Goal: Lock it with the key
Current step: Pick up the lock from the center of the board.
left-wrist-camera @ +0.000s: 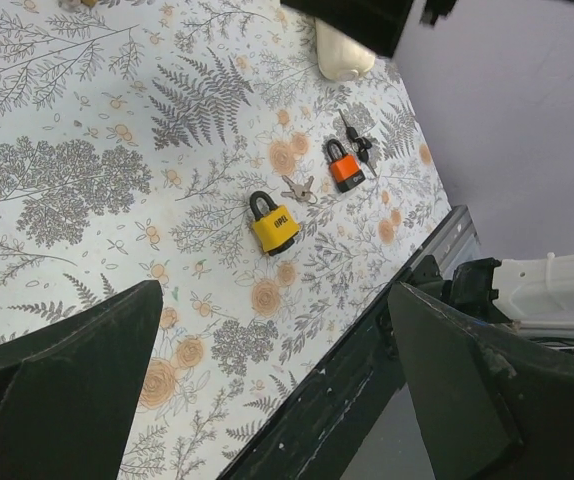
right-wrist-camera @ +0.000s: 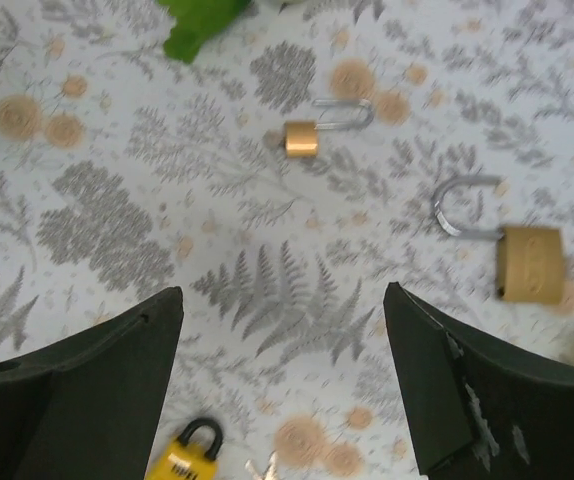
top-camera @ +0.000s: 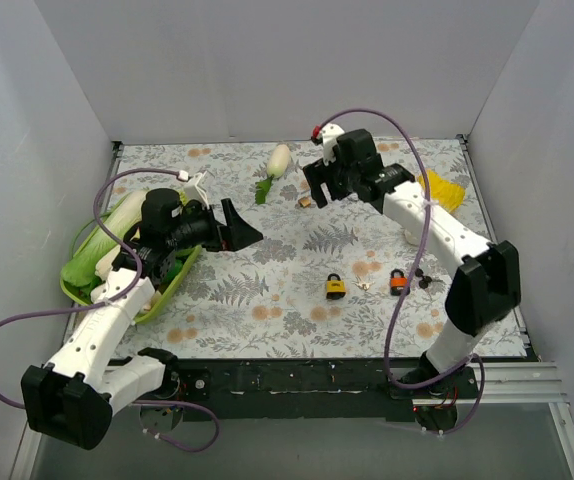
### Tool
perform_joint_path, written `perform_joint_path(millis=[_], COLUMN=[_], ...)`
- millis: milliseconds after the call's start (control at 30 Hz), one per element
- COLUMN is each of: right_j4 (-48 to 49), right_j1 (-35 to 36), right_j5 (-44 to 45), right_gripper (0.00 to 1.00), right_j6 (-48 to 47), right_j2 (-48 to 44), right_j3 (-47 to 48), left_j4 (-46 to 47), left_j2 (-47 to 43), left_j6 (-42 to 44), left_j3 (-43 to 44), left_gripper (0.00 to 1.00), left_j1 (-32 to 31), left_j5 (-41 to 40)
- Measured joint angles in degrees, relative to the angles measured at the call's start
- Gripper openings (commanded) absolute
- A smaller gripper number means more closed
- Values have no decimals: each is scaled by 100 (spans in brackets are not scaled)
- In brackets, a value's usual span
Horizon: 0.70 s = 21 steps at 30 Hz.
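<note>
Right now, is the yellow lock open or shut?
Shut. On the yellow padlock, both ends of the black shackle go into the body, a closed loop.

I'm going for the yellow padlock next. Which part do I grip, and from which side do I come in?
Grip the yellow padlock by its blocky body, probably from straight above, jaws across its two narrow sides. It lies flat on the table, so only those sides offer opposing faces; the thin black shackle would likely slip. Mind the keys just beside it.
</note>
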Motion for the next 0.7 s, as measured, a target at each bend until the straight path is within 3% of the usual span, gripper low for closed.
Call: perform_joint_path(millis=[133, 333, 433, 567, 700], right_j4=[-70, -382, -422, -398, -310], right_j1=[-260, -278, -254, -243, -245], right_j5=[-136, -509, -581, -603, -612], right_gripper=[86, 86, 79, 61, 54], right_j6=[-673, -1440, -1565, -1539, -1464], right_j2=[1012, 2514, 2968, 3392, 3630], right_j3=[1154, 2162, 2402, 2647, 2789], left_j4=[11, 17, 20, 22, 20], left_j2=[264, 372, 376, 417, 487], left_j6=[55, 210, 245, 249, 264], left_j3=[76, 116, 114, 114, 114], left_gripper=[98, 98, 98, 98, 98], left_j1=[0, 0, 0, 2, 28], left_j5=[17, 7, 0, -7, -22])
